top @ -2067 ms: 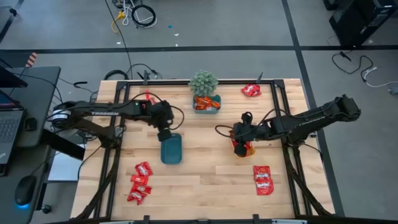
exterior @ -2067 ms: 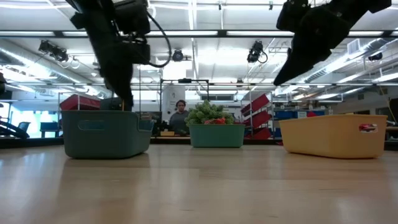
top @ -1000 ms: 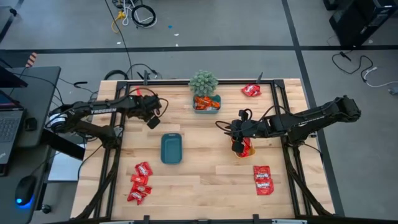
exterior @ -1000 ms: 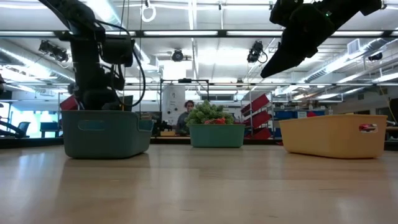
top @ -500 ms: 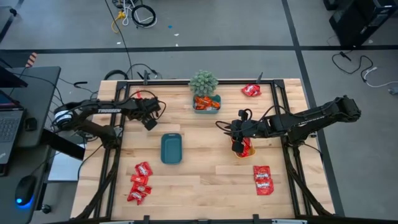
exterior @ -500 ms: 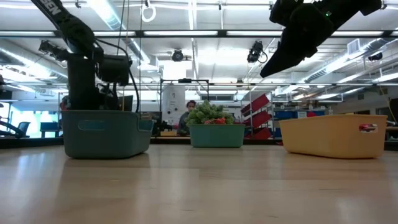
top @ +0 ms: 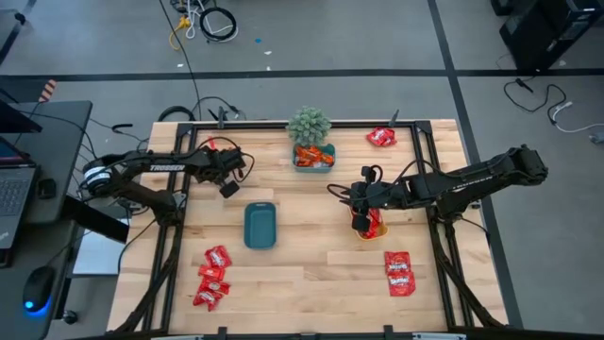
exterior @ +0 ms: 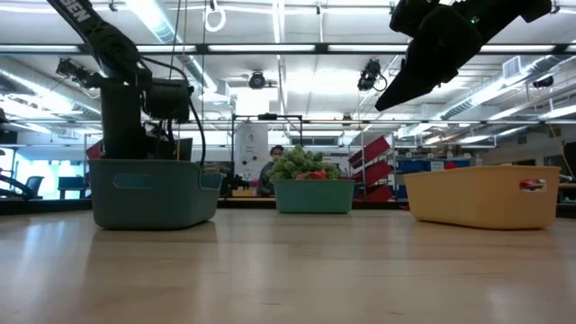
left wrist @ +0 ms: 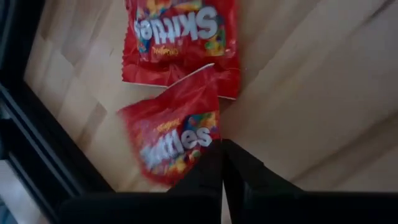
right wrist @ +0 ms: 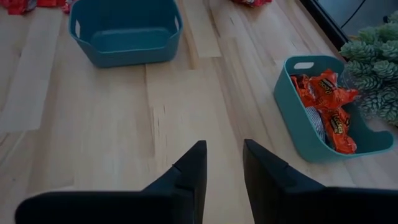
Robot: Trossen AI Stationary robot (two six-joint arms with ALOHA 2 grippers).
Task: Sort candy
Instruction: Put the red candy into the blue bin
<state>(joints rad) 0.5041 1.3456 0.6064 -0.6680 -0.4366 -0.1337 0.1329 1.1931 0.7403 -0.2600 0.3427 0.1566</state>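
**Left hand pinches a red packet at the far corner**

Pale wooden tabletop (top: 311, 203), planked and smooth. By my judgement this is a pickup: the left hand (left wrist: 222, 163), fingers pressed together, nips a glossy, crinkled red candy packet (left wrist: 174, 138). Next, lift it toward a tray. The right hand (right wrist: 222, 163), narrowly parted and empty, hovers above the yellow tray (exterior: 486, 193).

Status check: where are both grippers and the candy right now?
Left gripper shut on corner of red Skittles packet, table's far-left corner. Right gripper empty, fingers apart, above yellow tray. Nothing in the way.
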